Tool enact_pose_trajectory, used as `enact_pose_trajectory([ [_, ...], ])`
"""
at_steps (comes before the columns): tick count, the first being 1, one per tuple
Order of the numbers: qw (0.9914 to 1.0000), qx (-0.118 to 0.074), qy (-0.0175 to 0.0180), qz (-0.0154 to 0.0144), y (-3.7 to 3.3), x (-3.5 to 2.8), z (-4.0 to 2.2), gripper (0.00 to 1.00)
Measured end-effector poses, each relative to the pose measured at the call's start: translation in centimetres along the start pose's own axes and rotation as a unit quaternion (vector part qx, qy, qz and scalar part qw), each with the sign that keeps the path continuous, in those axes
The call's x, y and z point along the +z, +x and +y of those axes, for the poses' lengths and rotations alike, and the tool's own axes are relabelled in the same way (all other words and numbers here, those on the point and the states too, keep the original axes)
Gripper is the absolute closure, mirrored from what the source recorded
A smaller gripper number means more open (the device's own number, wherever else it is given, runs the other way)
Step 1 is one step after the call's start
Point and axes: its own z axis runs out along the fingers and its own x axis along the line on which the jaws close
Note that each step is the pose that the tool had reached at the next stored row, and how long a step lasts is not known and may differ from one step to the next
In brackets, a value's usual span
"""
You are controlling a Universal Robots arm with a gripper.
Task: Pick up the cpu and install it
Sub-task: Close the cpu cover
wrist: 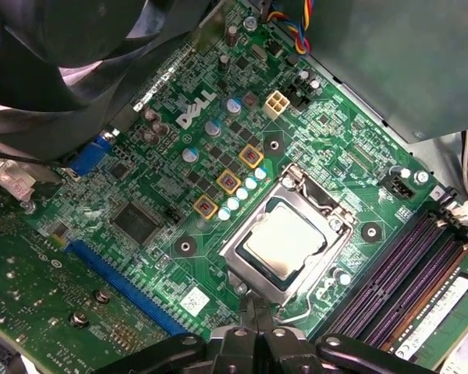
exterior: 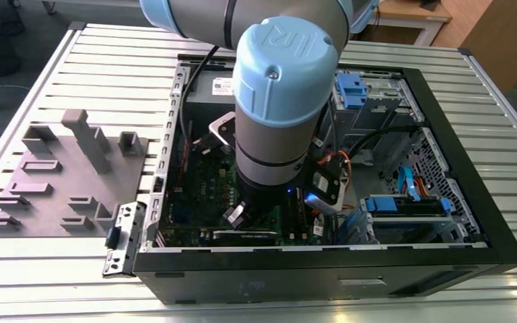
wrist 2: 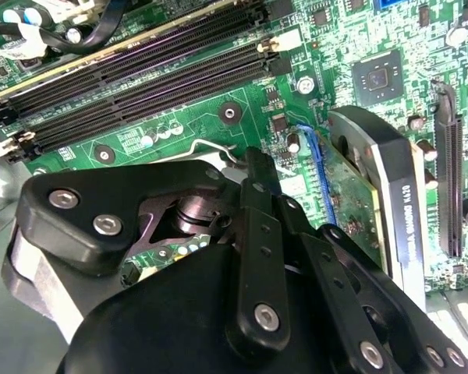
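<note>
Black claw (wrist: 253,336) just beside socket frame (wrist: 285,241), cpu (wrist: 285,240) seated inside

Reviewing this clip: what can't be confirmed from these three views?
- End effector fingertips: cut off by the frame edge in the first wrist view, hidden behind its own body in the second.
- Socket area: blocked by the arm in the exterior view.
- Cpu: sits in the socket frame; whether it is latched cannot be told.

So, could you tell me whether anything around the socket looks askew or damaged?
Nothing stands out. In the first wrist view the cpu lies flat and square inside the metal socket frame on the green circuit board, with no visible damage; the hand sits just beside the frame.
</note>
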Motion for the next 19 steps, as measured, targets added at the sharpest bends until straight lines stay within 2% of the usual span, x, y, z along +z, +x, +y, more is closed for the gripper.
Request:
enact_pose_trajectory([
  [12, 1.00000, 0.000, -0.0005, -0.0005, 0.02, 0.31, 0.00, 0.89],
  [19, 1.00000, 0.000, -0.0007, -0.0007, 0.09, -0.12, -0.06, 0.89],
])
